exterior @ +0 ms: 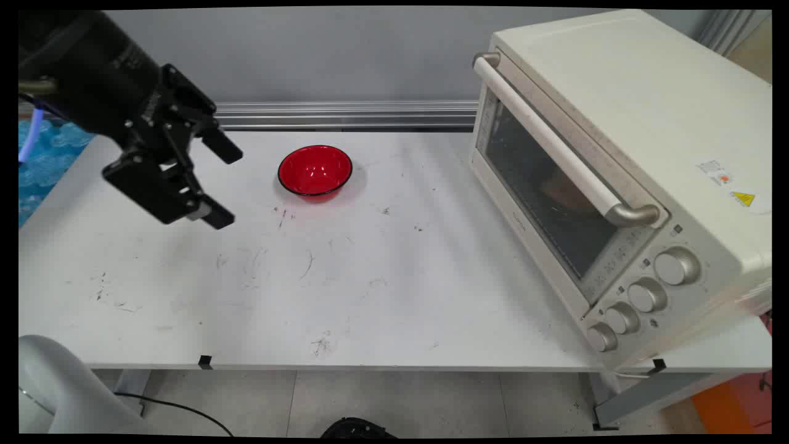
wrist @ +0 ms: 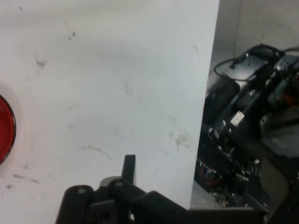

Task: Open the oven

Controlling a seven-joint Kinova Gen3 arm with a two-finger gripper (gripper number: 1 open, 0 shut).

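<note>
Pincer spread wide, empty — glossy round red bowl nearest, on scuffed table.

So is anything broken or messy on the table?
Nothing looks broken or spilled. The red bowl sits upright and empty, and the toaster oven has its door closed. The white table only has dark scuff marks. The gripper hangs open, holding nothing.

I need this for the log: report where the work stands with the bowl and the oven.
Done: nothing shows as finished. The red bowl sits empty on the white table, and the toaster oven has its door shut. In hand: nothing. The gripper hangs open above the table, left of the bowl, fingers apart and touching nothing. Left: any handling of bowl or oven.
</note>
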